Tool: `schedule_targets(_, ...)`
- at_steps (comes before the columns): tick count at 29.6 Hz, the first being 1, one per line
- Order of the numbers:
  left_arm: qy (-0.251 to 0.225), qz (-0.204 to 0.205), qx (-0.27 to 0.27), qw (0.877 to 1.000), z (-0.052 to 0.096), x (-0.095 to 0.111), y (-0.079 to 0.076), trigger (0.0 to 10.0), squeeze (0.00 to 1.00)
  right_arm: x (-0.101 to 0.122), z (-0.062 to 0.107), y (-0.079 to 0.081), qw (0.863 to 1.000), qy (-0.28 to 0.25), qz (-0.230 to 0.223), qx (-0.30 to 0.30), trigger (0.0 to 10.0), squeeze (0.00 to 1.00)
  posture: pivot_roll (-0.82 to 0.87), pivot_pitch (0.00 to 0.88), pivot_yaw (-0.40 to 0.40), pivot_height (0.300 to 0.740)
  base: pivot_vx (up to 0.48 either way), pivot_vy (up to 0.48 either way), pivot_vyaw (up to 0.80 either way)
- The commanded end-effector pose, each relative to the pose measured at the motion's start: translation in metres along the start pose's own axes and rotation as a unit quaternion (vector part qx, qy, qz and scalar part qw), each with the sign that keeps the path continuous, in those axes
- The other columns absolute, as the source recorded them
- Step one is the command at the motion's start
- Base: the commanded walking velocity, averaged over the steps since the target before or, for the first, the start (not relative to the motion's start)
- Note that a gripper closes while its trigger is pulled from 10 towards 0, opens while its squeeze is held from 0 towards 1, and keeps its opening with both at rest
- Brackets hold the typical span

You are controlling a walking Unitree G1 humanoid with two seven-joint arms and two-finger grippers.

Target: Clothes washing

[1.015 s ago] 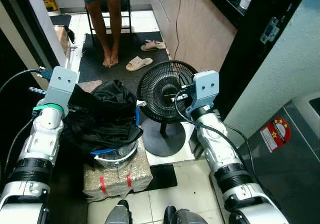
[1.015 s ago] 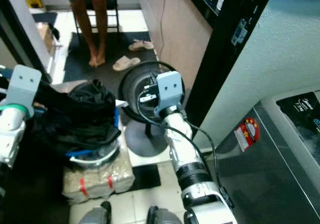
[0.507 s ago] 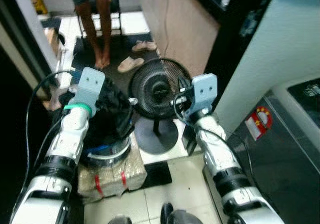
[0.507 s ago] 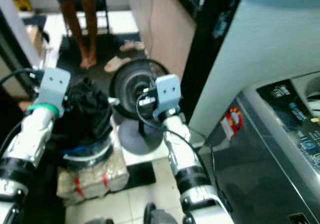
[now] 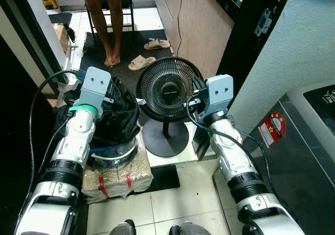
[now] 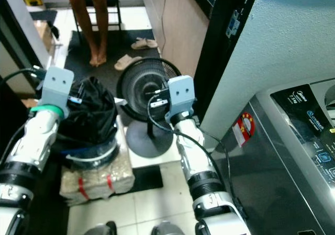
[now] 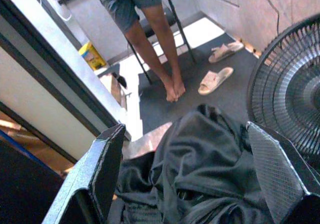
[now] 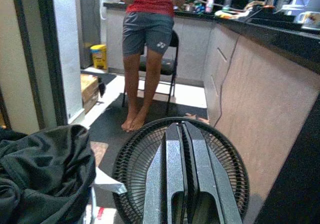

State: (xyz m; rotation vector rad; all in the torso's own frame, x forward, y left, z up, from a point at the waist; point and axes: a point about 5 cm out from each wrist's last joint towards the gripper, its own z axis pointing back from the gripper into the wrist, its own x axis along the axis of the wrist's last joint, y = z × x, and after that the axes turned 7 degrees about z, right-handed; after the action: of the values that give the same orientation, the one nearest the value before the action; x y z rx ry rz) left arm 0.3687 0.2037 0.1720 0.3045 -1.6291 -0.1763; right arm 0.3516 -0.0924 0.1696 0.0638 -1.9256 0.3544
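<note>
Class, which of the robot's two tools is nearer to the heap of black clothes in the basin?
Left. The left tool is open right over the black clothes; the right tool, shut, points at the fan beside them.

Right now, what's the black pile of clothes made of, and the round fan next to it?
The black clothes look like thin, slightly shiny synthetic fabric: soft folds catch the light. The fan has a black grille of thin ribs, wire or plastic, hard to tell, on a smooth matte round base, likely plastic.
</note>
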Motion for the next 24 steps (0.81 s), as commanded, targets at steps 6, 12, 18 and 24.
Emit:
schedule_targets(6,-0.005,0.004,0.013,1.000,-0.002,0.000,0.001,10.0,0.00,-0.002,0.002,0.005,1.000,0.007,-0.009,0.011,10.0,0.00,-0.01,0.070,0.003,0.740,0.246,0.000,0.00)
schedule_targets(12,-0.011,0.004,0.013,1.000,-0.002,0.002,-0.001,10.0,0.00,-0.002,0.003,0.013,0.999,0.005,0.010,0.034,10.0,0.00,-0.01,0.072,0.004,0.740,0.480,0.000,0.77)
schedule_targets(18,-0.013,0.004,0.010,1.000,-0.002,0.001,-0.003,10.0,0.00,-0.002,0.003,0.010,0.999,0.009,0.011,0.030,10.0,0.00,-0.01,0.071,0.004,0.740,0.480,0.000,0.73)
schedule_targets(24,-0.014,0.006,0.009,1.000,-0.002,0.001,-0.003,10.0,0.00,-0.002,0.003,0.008,1.000,0.009,0.005,0.020,10.0,0.00,-0.01,0.069,0.004,0.740,0.480,0.000,0.00)
